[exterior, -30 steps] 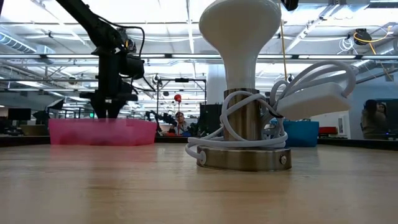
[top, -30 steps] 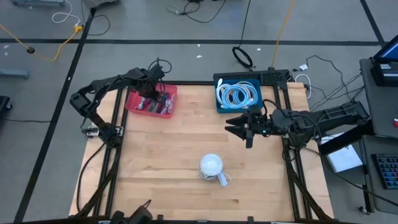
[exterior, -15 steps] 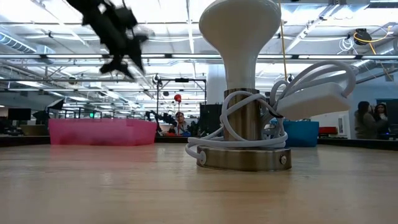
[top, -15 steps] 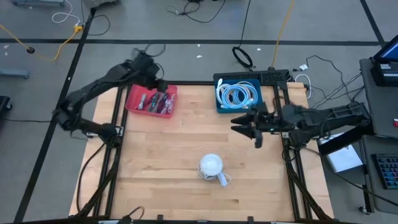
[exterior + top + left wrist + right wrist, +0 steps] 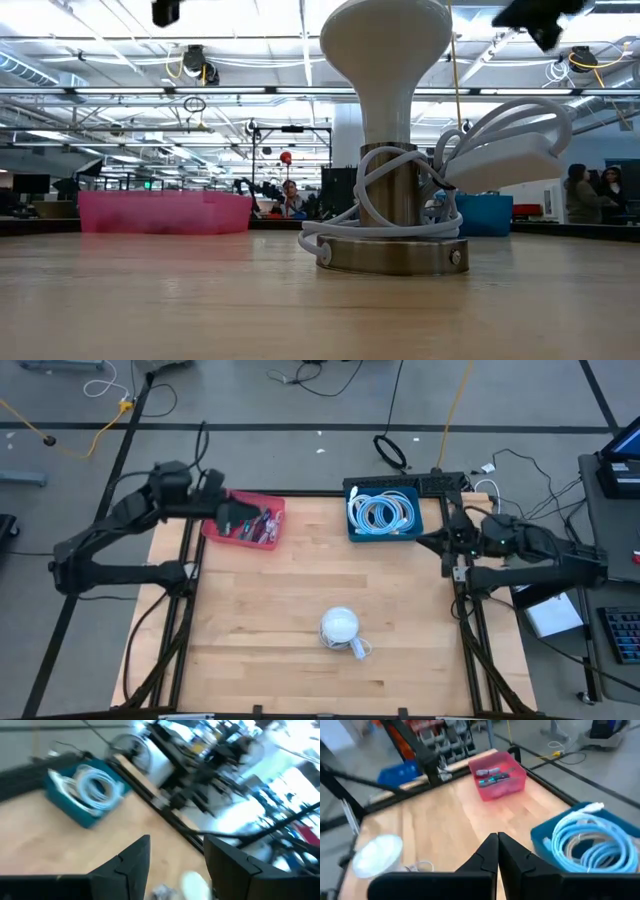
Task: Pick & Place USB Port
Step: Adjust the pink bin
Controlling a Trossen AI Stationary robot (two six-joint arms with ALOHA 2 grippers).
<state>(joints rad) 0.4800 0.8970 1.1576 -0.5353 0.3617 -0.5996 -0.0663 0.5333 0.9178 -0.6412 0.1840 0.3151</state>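
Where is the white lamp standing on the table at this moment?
In the high view the white lamp stands near the table's front middle, apart from the pink bin and the blue bin at the far edge.

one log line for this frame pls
left gripper: open, empty, by pink bin | right gripper: shut, empty, at table's right edge near blue bin | lamp: front-centre, untouched

No legible text, label, brand, number or sign in any view; the red bin [image 5: 245, 522], blue bin [image 5: 382, 512] and lamp base [image 5: 392, 255] carry no readable marks, possibly only because the views are too coarse.
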